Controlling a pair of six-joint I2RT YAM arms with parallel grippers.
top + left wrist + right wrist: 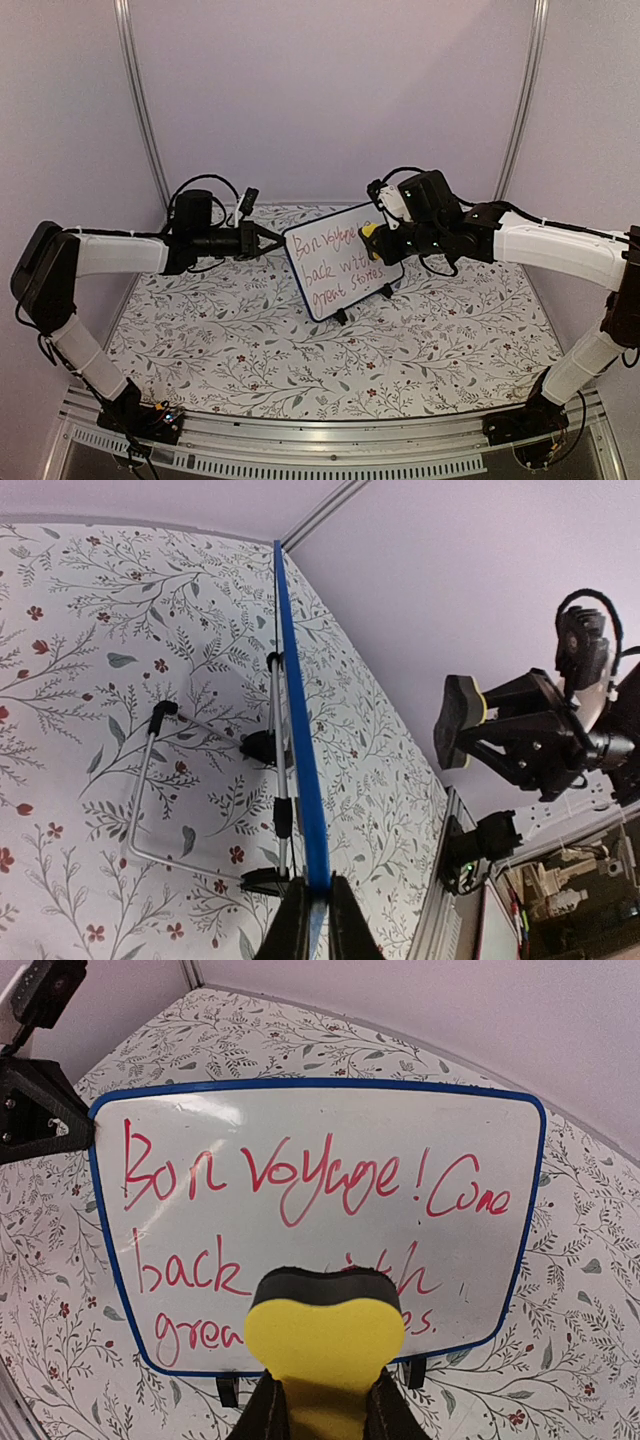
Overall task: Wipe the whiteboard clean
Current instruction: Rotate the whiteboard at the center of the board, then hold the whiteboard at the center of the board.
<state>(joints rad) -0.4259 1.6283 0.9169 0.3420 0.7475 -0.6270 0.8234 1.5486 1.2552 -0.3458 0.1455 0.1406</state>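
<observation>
The whiteboard (338,258) stands on its two black feet in the middle of the table, blue-framed, with red handwriting across it. In the right wrist view the whiteboard (300,1150) faces me, its text partly hidden by the eraser. My left gripper (272,238) is shut on the board's left edge; the left wrist view shows the blue edge (300,730) running up from between my left gripper's (315,920) fingers. My right gripper (378,237) is shut on a yellow sponge eraser (322,1340) with a dark felt face, held just in front of the board's right part.
The table (250,340) has a floral cloth. A wire stand (150,780) props the board from behind. Plain walls enclose the back and sides. A metal rail (330,435) runs along the near edge.
</observation>
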